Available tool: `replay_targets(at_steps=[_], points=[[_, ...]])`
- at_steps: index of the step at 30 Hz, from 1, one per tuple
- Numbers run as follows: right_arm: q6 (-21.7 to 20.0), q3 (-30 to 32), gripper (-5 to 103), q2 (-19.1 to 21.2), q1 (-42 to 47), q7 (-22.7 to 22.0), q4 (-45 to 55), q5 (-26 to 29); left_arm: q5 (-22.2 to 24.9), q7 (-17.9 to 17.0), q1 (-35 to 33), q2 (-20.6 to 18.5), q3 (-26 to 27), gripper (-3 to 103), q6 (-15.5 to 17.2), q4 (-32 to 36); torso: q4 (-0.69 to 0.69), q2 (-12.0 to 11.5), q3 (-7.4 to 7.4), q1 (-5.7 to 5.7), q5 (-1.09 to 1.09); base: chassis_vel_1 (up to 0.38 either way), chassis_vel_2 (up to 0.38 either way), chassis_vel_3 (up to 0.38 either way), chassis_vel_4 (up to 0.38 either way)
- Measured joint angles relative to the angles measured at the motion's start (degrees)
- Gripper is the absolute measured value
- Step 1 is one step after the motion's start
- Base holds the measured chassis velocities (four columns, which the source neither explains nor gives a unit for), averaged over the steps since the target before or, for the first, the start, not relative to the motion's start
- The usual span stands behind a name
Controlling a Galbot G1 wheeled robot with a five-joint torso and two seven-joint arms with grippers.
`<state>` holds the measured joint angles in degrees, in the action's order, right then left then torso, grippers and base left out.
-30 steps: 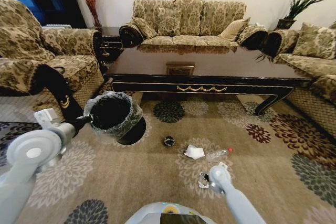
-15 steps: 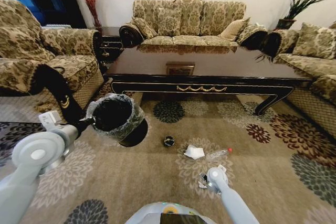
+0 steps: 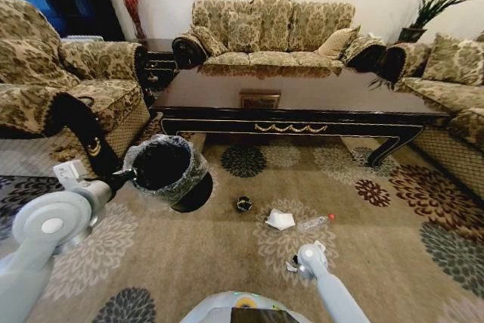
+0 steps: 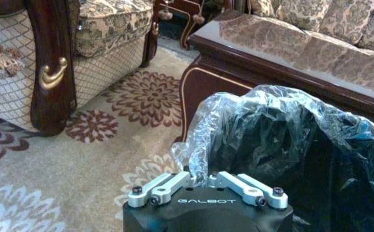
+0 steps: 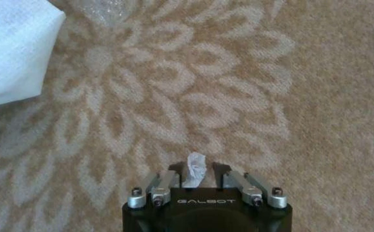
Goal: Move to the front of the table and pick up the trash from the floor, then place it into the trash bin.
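Now the right end effector [image 5: 196, 175] sits low over the floor [image 5: 303, 72], its narrowly parted fingers bracketing the tiny white scrap [image 5: 194, 169]: feather-light, limp, best pinched mid-body. Left end effector [image 4: 203, 186] grips the trash bin [image 4: 290, 145] rim.

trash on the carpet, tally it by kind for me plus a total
crumpled white paper: 1
clear plastic bottle with a red cap: 1
small dark round piece: 1
tiny white scrap, between the right pincer fingers: 1
total: 4, none in the trash bin held up by the left pincer
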<state>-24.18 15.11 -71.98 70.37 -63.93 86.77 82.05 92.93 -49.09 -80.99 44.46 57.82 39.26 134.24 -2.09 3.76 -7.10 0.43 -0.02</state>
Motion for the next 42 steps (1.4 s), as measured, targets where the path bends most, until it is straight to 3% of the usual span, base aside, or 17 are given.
replay_targets(at_steps=[2,9,19,22,27,29,35,37,38,39,42], points=[[0.0,0.0,29,0.0,0.1,0.0,0.1,-0.1,0.0,0.0,-0.1,0.1,0.1,4,0.0,0.1,0.01,0.0,0.0,0.0,0.0,0.0,0.0,0.0,0.0],[0.2,0.1,1,0.1,0.8,0.0,0.7,-1.2,-0.2,0.0,-0.6,0.4,0.2,4,0.0,0.7,0.02,0.0,-0.01,0.0,0.02,0.0,0.0,0.0,0.0],[1.3,1.2,0,1.7,3.3,0.6,7.4,-5.4,-1.1,0.0,-0.2,2.0,-2.7,4,0.0,0.9,0.01,0.0,-0.01,0.0,0.03,0.0,0.0,0.0,0.0],[3.4,2.8,0,4.8,3.3,2.0,16.2,-9.2,-1.6,0.1,1.0,3.3,-7.3,4,0.0,1.0,0.02,0.0,-0.01,0.0,0.03,0.0,0.0,0.0,0.0],[6.5,3.0,0,9.6,0.6,3.5,23.2,-11.0,-1.7,0.1,2.6,4.7,-12.5,4,0.0,-0.8,-0.01,0.0,-0.01,0.0,0.02,0.0,0.0,0.0,0.0],[8.5,2.4,0,12.9,-2.4,5.9,28.3,-11.7,-1.4,0.1,4.8,5.7,-17.2,4,-0.3,-2.9,-0.01,0.0,-0.01,0.0,-0.01,0.0,0.0,0.0,0.0],[13.4,-1.4,0,17.4,-6.2,12.3,31.9,-15.8,-0.4,0.1,9.0,5.3,-24.2,4,-0.5,-5.5,0.01,0.0,-0.01,0.0,0.03,0.0,0.0,0.0,0.0],[16.4,-3.8,0,19.2,-7.9,17.0,31.5,-19.3,0.0,0.4,10.7,4.2,-27.1,4,-0.5,-7.1,0.02,0.0,-0.01,0.0,0.05,0.0,0.0,0.0,0.0],[19.4,-5.6,0,20.2,-9.3,21.4,30.3,-21.7,0.0,0.6,12.2,3.4,-29.5,4,-0.5,-8.5,0.0,0.0,-0.01,0.0,0.03,0.0,0.0,0.0,0.0],[19.4,-5.6,0,20.2,-9.3,21.4,30.3,-21.7,0.0,0.6,12.2,3.4,-29.5,4,-0.5,-8.5,0.0,0.0,-0.01,0.0,0.03,0.0,0.0,0.0,0.0],[27.5,-9.1,0,21.4,-12.5,31.0,26.9,-25.3,-0.3,0.9,16.6,2.4,-34.7,4,-0.5,-11.7,0.0,0.0,-0.02,0.01,0.02,0.0,0.0,0.0,0.0]])
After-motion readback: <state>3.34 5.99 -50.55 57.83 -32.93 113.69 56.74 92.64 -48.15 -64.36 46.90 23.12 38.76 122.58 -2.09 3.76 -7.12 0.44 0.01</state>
